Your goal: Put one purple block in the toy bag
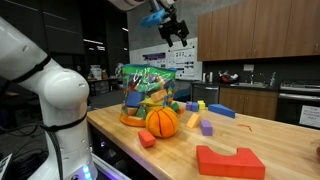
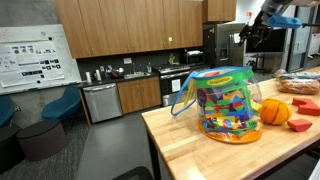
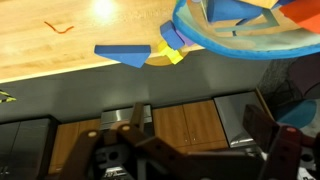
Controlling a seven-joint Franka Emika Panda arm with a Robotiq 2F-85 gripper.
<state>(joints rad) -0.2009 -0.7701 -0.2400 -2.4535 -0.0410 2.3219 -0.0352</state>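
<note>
The toy bag point(image 1: 146, 88) stands on the wooden table, see-through with a green printed top and colourful toys inside. It also shows in an exterior view point(image 2: 222, 103) and, partly, at the top of the wrist view point(image 3: 250, 30). A small light-purple block point(image 1: 207, 128) lies on the table to the right of the orange toy basketball point(image 1: 161, 121). My gripper point(image 1: 178, 28) hangs high above the table, well above the bag and the block, and also shows in an exterior view point(image 2: 262, 25). In the wrist view its fingers point(image 3: 197, 130) are spread apart with nothing between them.
A small red cube point(image 1: 147, 138), a large red arch block point(image 1: 230, 161), a blue block point(image 1: 220, 110) and a yellow block point(image 1: 193, 118) lie on the table point(image 1: 250, 135). Red pieces point(image 2: 305, 106) lie in front of the toy basketball point(image 2: 273, 111). Kitchen cabinets stand behind.
</note>
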